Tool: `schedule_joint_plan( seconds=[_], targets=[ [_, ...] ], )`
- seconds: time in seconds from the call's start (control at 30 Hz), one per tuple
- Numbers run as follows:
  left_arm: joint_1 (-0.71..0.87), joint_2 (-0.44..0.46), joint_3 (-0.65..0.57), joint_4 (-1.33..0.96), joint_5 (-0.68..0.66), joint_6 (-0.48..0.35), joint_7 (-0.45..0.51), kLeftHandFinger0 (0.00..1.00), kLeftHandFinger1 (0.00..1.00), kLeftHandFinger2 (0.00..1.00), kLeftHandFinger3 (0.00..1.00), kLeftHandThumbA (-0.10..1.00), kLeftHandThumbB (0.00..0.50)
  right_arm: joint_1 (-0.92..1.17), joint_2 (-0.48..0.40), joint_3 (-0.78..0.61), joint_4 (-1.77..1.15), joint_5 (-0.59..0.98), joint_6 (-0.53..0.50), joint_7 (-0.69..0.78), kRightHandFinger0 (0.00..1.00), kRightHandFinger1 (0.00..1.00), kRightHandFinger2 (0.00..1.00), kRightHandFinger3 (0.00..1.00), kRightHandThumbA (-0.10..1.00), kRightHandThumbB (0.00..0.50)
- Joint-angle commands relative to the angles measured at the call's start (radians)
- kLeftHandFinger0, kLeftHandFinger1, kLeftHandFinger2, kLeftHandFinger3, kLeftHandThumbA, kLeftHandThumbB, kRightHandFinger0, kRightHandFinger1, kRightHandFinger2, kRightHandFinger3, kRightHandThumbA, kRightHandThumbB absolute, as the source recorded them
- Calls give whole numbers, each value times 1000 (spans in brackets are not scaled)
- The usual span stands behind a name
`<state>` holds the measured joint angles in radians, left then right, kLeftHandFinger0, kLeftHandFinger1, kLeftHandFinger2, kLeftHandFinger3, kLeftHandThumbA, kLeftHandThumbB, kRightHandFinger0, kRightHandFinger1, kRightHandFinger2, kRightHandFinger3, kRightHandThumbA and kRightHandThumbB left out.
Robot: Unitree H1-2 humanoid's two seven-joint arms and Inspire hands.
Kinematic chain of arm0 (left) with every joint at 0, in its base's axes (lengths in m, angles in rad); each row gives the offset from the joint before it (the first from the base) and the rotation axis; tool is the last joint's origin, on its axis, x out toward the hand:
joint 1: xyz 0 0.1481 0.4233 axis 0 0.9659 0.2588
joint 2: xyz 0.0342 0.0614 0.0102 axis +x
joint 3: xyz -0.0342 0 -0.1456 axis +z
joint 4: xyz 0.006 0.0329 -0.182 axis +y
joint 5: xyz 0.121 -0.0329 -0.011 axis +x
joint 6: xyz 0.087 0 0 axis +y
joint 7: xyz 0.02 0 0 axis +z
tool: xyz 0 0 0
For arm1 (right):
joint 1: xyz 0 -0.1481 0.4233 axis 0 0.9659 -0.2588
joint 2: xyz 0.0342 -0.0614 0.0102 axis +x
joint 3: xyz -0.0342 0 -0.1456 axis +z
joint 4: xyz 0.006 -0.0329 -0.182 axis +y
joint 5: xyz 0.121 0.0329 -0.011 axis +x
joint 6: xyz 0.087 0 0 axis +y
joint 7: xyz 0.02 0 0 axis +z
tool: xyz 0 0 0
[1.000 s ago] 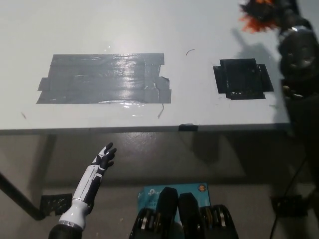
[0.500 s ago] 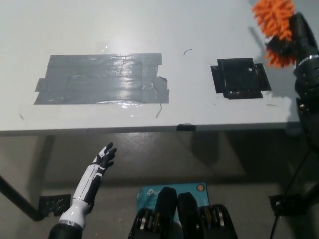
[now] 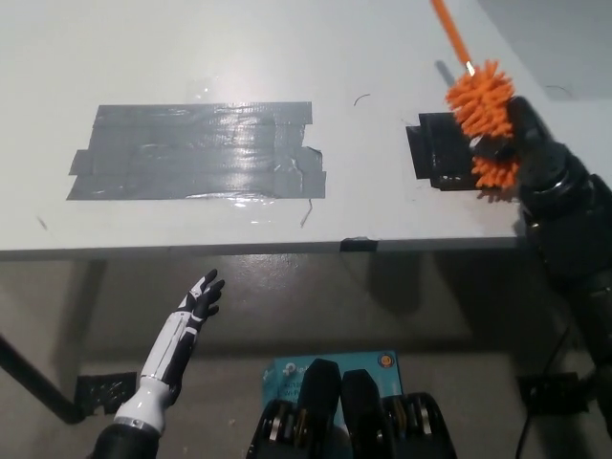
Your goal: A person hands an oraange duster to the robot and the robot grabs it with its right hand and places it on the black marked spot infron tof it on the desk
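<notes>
Over the black marked spot (image 3: 449,151): the orange duster (image 3: 485,124) sits above its right part, bristled head covering the spot's right edge; whether the bristles touch the desk cannot be told.
Duster handle: a thin orange stick running up and left from the bristled head to the top edge of the view, tilted.
Right hand (image 3: 521,143): black, just right of the black marked spot, fingers closed around the duster's bristled head, with bristles showing above and below the grip.
Right arm: black, coming in from the lower right and crossing the desk's front edge to reach the spot.
Black marked spot: a dark square patch on the white desk (image 3: 191,48), close to the desk's front edge; its left part is uncovered.
Grey tape patch (image 3: 199,151): a wide rectangle of shiny grey tape strips, well left of the black marked spot, on the same desk.
Left hand (image 3: 199,300): white, resting below the desk's front edge, far to the lower left of the black marked spot, fingers spread and holding nothing.
</notes>
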<state>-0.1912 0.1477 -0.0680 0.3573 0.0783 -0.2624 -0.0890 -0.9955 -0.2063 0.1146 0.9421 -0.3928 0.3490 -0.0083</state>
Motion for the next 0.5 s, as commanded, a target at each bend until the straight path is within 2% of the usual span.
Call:
schedule_joint_plan(
  seconds=[0.0,0.03,0.07,0.1,0.13,0.2,0.23,0.27,0.4,0.43,0.47],
  targets=[
    [-15,11,-2,-22,7,-5,-6,1000,1000,1000,1000,989,192,-93,2,8,56,18,-102,-51,287,712,955,884,-100,203],
    [-15,10,-1,-23,6,-2,-7,1000,1000,1000,1000,982,200,-97,2,1,68,29,-105,-41,547,973,1000,1000,89,219],
    [-14,9,-1,-27,4,3,-8,1000,1000,1000,1000,980,202,-102,1,-9,84,49,-113,-16,821,1000,1000,1000,299,271],
    [-14,9,-1,-28,4,4,-8,1000,1000,1000,1000,978,202,-104,-1,-12,89,56,-118,-5,938,1000,1000,1000,390,284],
    [-15,10,-1,-30,5,5,-8,1000,1000,1000,1000,977,203,-103,-3,-13,87,60,-122,2,1000,1000,1000,1000,474,337],
    [-19,10,0,-30,3,6,-9,1000,1000,1000,1000,966,207,-105,-7,-11,84,62,-125,1,1000,1000,1000,1000,579,358],
    [-23,10,0,-28,3,7,-9,1000,1000,1000,1000,962,207,-106,-9,-5,68,51,-114,-18,1000,1000,1000,1000,669,412],
    [-25,11,0,-25,4,6,-8,1000,1000,1000,1000,962,205,-104,-11,2,51,41,-105,-27,1000,1000,1000,1000,699,424],
    [-25,12,-1,-24,10,3,-4,1000,1000,1000,1000,958,194,-86,-15,14,-26,20,-83,-55,1000,1000,1000,1000,796,449],
    [-24,12,-1,-26,12,6,-3,1000,1000,1000,1000,957,195,-76,-16,13,-49,15,-83,-71,1000,1000,1000,1000,842,424],
    [-22,12,-2,-31,13,12,-4,1000,1000,1000,1000,957,195,-69,-17,9,-63,10,-92,-97,1000,1000,1000,1000,828,446]
  ],
)
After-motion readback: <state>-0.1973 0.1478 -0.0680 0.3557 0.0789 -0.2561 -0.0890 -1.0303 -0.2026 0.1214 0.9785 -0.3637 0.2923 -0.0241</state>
